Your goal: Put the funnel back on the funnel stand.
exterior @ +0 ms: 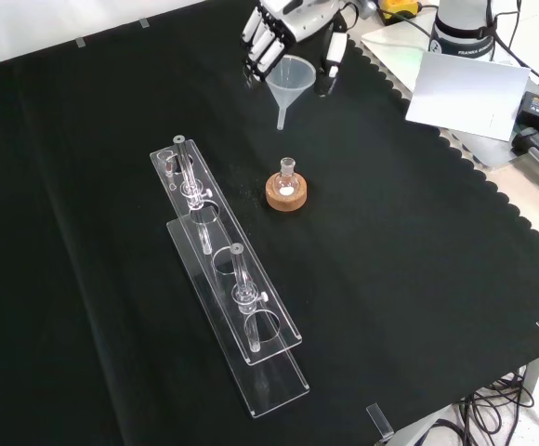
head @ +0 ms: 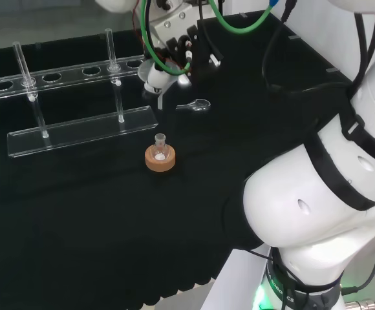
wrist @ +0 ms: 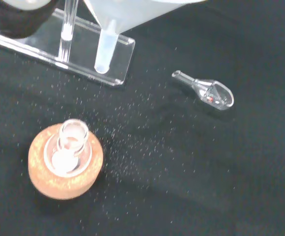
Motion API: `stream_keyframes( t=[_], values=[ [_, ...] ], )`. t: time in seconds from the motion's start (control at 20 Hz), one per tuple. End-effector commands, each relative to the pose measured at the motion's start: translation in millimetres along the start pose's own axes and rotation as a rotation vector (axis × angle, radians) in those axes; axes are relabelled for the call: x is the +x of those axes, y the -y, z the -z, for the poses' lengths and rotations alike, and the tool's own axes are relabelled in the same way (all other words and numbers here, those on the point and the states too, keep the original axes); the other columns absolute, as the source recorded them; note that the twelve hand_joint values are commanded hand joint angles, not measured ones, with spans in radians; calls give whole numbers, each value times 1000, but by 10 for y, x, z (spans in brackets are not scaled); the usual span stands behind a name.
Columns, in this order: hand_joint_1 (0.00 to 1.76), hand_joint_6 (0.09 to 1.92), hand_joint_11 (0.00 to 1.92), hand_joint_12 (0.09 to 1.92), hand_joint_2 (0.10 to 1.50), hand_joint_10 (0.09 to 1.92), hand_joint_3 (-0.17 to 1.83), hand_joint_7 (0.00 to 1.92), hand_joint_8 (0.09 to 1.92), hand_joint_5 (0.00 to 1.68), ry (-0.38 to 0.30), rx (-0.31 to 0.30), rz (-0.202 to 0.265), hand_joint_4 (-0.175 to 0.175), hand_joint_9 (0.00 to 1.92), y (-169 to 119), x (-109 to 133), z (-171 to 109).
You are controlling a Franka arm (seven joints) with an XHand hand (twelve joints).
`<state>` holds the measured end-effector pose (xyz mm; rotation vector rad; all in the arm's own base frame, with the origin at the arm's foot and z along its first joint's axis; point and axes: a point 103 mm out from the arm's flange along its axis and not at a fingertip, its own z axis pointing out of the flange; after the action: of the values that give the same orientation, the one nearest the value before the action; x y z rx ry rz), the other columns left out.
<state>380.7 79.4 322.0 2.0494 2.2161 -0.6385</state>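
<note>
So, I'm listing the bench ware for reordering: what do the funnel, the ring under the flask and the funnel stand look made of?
The funnel, held in the hand, looks like translucent milky plastic, matte. The ring looks like cork: tan, grainy, dull. The funnel stand seems clear acrylic, glossy with bright edges; glass can't be ruled out.

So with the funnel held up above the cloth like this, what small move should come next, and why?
Probably carry the funnel sideways toward the clear funnel stand, keeping it upright. The hand has its fingers curled round the rim, with the stem hanging free above the cloth and off to one side of the flask on its cork ring. The stand's holes look unoccupied.
</note>
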Motion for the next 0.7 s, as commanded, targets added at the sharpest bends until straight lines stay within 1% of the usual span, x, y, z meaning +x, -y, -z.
stream_keyframes(
  t=[0.05, 0.25, 0.45, 0.7],
  values=[
    [758, 492, 787, 1201, 837, 420, 468, 716, 636, 1020, -29, -27, -23, 91, 956, -16, -217, 240],
    [756, 496, 786, 1201, 836, 418, 468, 717, 637, 1018, -33, -45, -39, 91, 957, -100, -312, 420],
    [754, 501, 786, 1201, 836, 416, 469, 717, 637, 1017, -48, -81, -33, 90, 957, -218, -384, 607],
    [753, 506, 786, 1202, 835, 414, 470, 716, 637, 1015, -60, -106, -23, 89, 957, -450, -450, 762]
  ],
)
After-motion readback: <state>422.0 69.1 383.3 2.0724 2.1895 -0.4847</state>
